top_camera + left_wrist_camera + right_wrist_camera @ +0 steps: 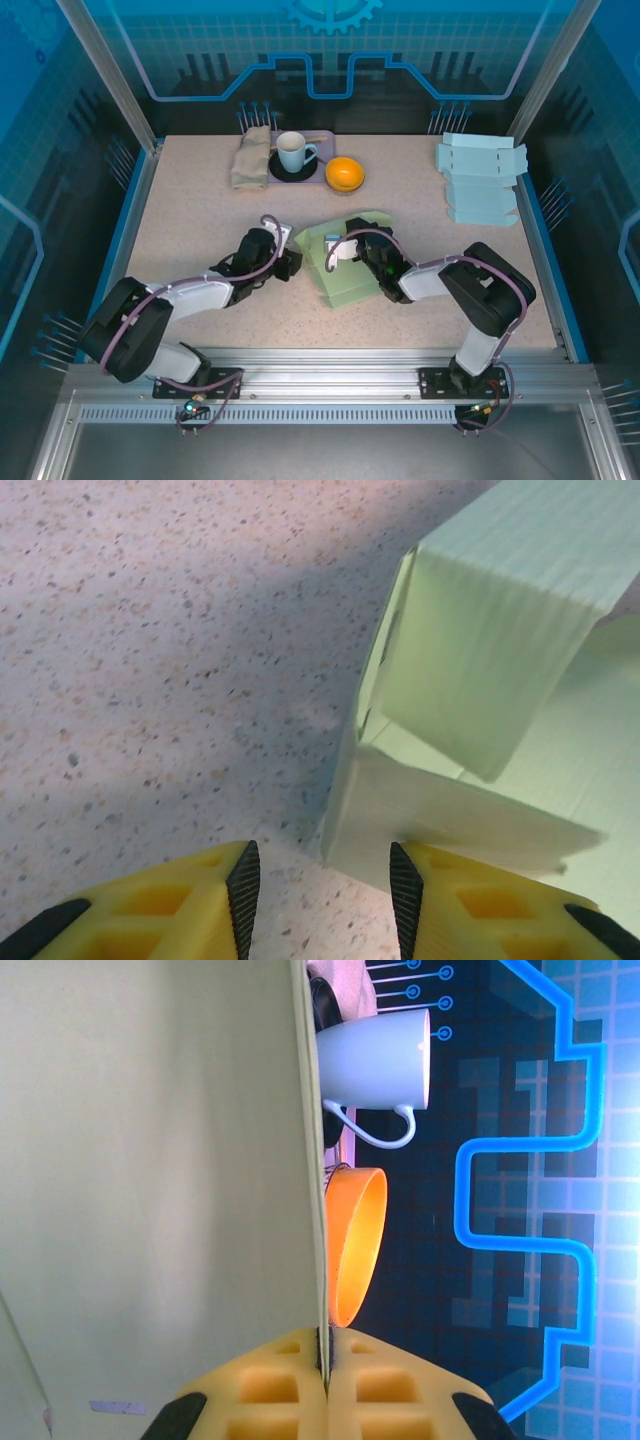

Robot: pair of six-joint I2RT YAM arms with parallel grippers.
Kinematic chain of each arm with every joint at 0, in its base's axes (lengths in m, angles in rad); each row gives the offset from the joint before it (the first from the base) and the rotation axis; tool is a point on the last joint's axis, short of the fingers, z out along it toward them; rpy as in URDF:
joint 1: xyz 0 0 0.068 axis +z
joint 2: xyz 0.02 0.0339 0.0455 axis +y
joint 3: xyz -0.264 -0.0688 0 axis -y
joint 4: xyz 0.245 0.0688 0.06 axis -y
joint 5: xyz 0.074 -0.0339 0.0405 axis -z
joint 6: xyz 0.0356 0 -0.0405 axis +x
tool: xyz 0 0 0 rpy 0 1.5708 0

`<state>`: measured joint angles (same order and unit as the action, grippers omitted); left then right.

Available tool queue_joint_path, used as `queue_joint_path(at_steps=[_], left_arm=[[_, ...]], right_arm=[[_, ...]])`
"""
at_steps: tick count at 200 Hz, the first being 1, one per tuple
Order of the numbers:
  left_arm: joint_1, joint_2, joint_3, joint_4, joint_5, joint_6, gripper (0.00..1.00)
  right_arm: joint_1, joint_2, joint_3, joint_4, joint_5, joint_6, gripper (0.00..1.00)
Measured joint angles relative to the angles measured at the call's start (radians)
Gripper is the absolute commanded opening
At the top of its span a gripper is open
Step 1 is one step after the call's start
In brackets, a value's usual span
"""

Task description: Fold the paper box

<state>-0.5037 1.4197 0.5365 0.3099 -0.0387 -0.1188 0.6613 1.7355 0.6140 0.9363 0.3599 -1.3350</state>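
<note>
The pale green paper box (340, 270) lies partly folded at the table's middle. My right gripper (352, 246) reaches in from the right; in the right wrist view it (325, 1360) is shut on the thin edge of an upright box panel (150, 1160). My left gripper (291, 263) sits at the box's left side. In the left wrist view its jaws (325, 900) stand open over the speckled table. A low side flap of the box (450, 815) rests against the right fingertip (405, 880), and a raised flap (480, 670) stands behind it.
At the back stand a folded cloth (251, 156), a white cup (293, 152) on a dark saucer and an orange bowl (344, 174). The right wrist view also shows the cup (375, 1060) and the bowl (358, 1245). Light blue flat box blanks (480, 180) are stacked at the back right.
</note>
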Motion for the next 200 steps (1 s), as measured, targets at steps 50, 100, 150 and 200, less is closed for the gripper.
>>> queue_joint_path(at_steps=[50,100,150,200], left_arm=[[-0.005,0.047,0.032,0.019,0.045,0.009,0.43],[-0.012,0.08,0.068,0.012,0.022,0.014,0.43],[-0.025,0.114,0.11,-0.009,-0.062,0.011,0.43],[-0.065,0.155,0.153,-0.013,-0.081,-0.013,0.43]], right_arm=[[0.0,0.0,0.0,-0.001,0.008,0.008,0.0],[0.0,0.0,0.0,-0.001,0.026,0.011,0.0],[0.0,0.0,-0.003,0.001,0.033,0.018,0.0],[0.0,-0.002,-0.004,0.0,0.033,0.026,0.0]])
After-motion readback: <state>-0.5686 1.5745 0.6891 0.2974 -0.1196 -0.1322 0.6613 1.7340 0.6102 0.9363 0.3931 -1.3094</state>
